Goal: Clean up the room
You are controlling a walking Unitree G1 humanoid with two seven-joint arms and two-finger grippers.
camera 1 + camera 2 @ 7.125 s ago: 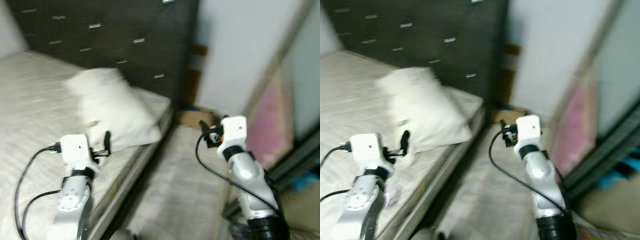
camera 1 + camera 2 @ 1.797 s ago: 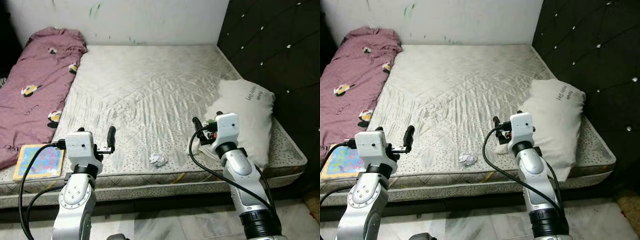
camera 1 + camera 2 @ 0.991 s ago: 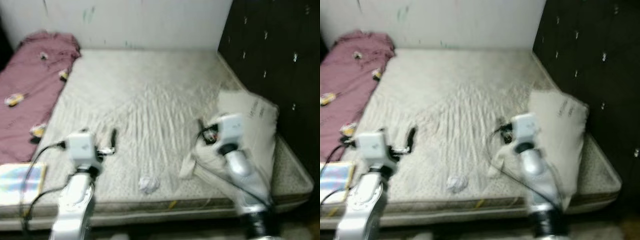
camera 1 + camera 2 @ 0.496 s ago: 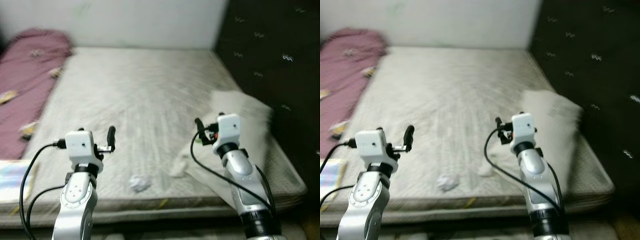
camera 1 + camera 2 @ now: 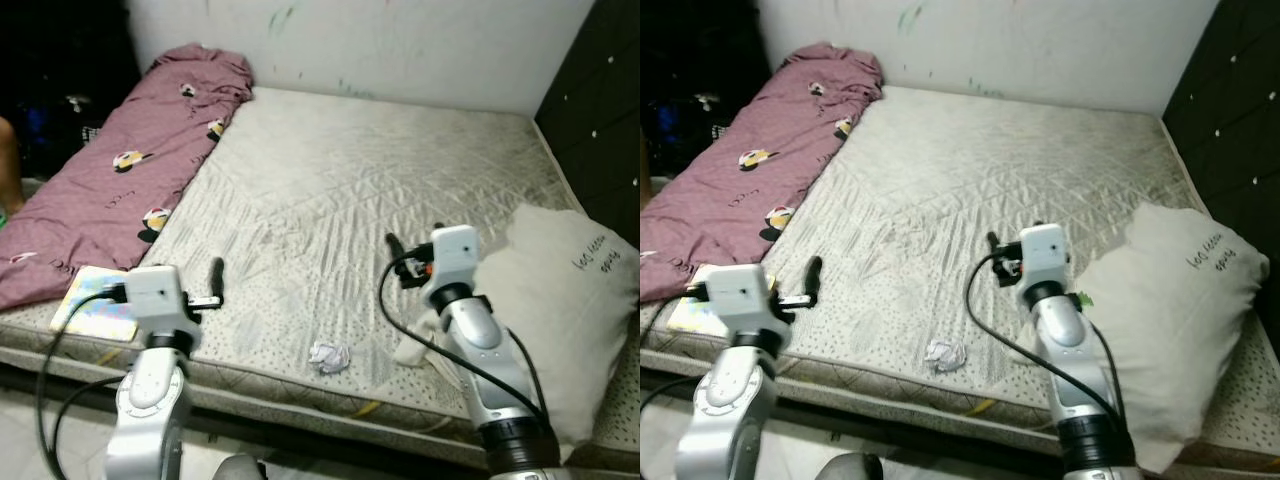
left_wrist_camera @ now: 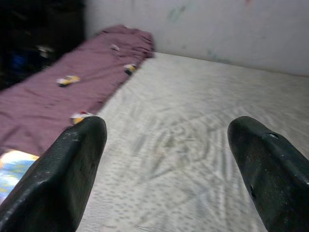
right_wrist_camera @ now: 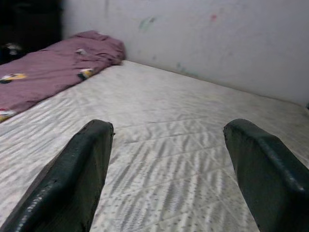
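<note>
A crumpled ball of white paper (image 5: 329,355) lies on the bare grey mattress (image 5: 360,190) near its front edge. It sits between my two arms. My left gripper (image 5: 216,274) hovers open over the front left of the mattress, fingers (image 6: 72,169) spread wide with nothing between them. The right gripper (image 5: 392,244) is raised over the mattress right of the paper, also open and empty, fingers (image 7: 82,174) far apart. A colourful flat book (image 5: 94,305) rests at the front left corner.
A mauve printed blanket (image 5: 130,170) runs along the left side of the bed. A white pillow (image 5: 570,300) lies at the right with a scrap of white cloth (image 5: 413,347) at its near corner. The dark padded headboard (image 5: 600,90) rises on the right, a pale wall (image 5: 400,40) behind.
The whole picture has shifted and sharpened: the camera has swung left, bringing the blanket and book into view. Both arms keep the same raised pose, and the paper ball has not moved.
</note>
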